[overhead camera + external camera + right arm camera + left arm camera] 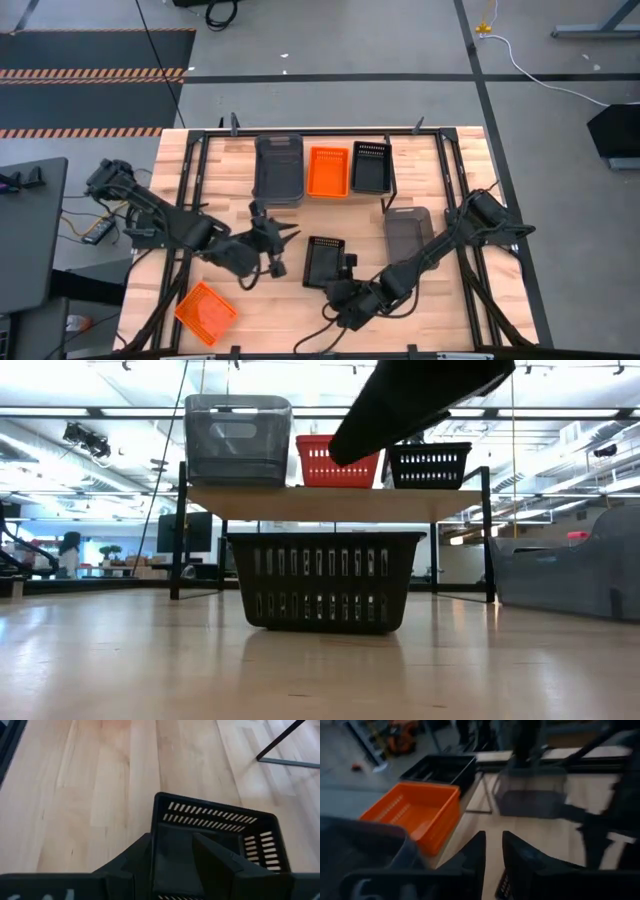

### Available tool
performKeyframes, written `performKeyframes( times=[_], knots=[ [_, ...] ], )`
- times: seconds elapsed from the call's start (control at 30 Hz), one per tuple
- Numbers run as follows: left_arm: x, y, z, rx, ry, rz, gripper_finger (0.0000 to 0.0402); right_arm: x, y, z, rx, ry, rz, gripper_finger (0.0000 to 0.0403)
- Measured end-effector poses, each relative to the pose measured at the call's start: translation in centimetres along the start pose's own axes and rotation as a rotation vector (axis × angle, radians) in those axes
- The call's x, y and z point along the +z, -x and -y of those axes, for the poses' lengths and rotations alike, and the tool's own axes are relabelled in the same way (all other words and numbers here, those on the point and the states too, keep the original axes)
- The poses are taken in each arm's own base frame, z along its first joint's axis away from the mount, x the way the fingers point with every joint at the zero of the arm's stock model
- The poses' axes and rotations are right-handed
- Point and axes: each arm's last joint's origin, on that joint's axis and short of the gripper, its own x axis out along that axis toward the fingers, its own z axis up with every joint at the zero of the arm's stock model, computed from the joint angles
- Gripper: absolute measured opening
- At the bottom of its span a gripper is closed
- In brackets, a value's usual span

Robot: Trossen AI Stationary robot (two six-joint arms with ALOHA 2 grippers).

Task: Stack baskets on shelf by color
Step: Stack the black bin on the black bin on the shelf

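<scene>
The shelf (330,502) stands at the table's far side and carries a grey basket (278,167), an orange basket (328,171) and a black basket (370,166) in a row. Another black mesh basket (322,262) rests flat on its base on the tabletop in front of the shelf. My right gripper (172,837) is open over this basket's near part. One finger shows outside a side wall (154,845) and the other over the inside. My left gripper (283,245) hovers open, with a narrow gap, left of that basket and holds nothing.
A grey basket (408,235) sits on the table to the right of the black one, near the shelf's right legs. An orange basket (205,313) lies by the table's near left corner. Bare wood lies between the near edge and the black basket (320,580).
</scene>
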Motion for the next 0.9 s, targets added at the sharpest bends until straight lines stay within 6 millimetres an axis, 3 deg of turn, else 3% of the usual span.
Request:
performKeyframes(
  times=[0.17, 0.47, 0.9],
  knots=[
    [0.2, 1.0, 0.8, -0.059, -0.026, 0.081, 0.0066, 0.0, -0.5, 0.3, 0.009, -0.026, 0.015, 0.0148],
    [0.6, 1.9, 1.6, -0.1, -0.004, 0.127, 0.0064, -2.3, -2.3, 0.4, 0.075, -0.04, 0.086, 0.0148],
    [0.6, 1.9, 1.6, -0.101, -0.004, 0.127, 0.006, -2.3, -2.4, 0.6, 0.092, -0.033, 0.071, 0.0148]
  ],
)
